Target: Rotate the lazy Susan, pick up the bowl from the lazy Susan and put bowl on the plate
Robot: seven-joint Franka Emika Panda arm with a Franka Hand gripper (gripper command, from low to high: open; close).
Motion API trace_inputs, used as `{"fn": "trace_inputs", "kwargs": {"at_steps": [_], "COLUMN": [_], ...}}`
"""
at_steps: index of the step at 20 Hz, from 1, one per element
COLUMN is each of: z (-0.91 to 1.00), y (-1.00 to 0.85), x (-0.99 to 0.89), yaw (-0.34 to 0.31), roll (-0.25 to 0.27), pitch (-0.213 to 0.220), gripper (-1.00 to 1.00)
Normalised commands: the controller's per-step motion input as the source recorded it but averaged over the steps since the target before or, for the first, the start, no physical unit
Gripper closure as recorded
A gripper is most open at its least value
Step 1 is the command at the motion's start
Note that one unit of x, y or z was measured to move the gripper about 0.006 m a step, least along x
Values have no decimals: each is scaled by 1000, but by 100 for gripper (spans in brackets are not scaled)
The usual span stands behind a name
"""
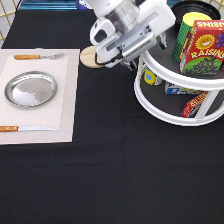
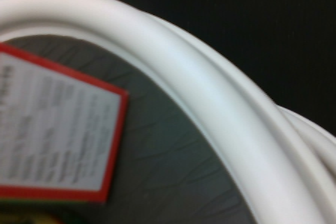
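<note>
The black bowl point(image 1: 193, 8) sits on the top tier of the white lazy Susan point(image 1: 165, 118), at the exterior view's top right, partly hidden behind a raisins box point(image 1: 203, 48). My gripper point(image 1: 136, 54) hangs at the turntable's left rim, close against the upper tier's edge and nowhere near the bowl. On a pale placemat point(image 1: 65, 115) at the left lies the silver plate point(image 1: 31, 89), with nothing on it. The wrist view is filled by the white rim point(image 2: 217, 115), the grey shelf point(image 2: 165, 165) and a red-edged box point(image 2: 52, 135).
A small wooden disc point(image 1: 89, 57) lies just left of the gripper. A fork point(image 1: 37, 56) and a knife point(image 1: 25, 128) flank the plate. A green container point(image 1: 192, 20) stands behind the raisins box. The lower tier holds several packets point(image 1: 177, 89).
</note>
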Motion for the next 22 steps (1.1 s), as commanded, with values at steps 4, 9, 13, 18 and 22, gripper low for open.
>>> {"fn": "trace_inputs", "kwargs": {"at_steps": [4,9,13,18,22], "z": [329,39,13,13,38], "y": [199,257,299,271,214], "x": [-809,-782,-748,-574,-37], "yaw": [17,-2,-39,-55,-54], "roll": [-179,-141,-105,-97,-92], "pitch": [-7,48,89,92,82], "gripper": [-100,-100,-100,-100,-100]}}
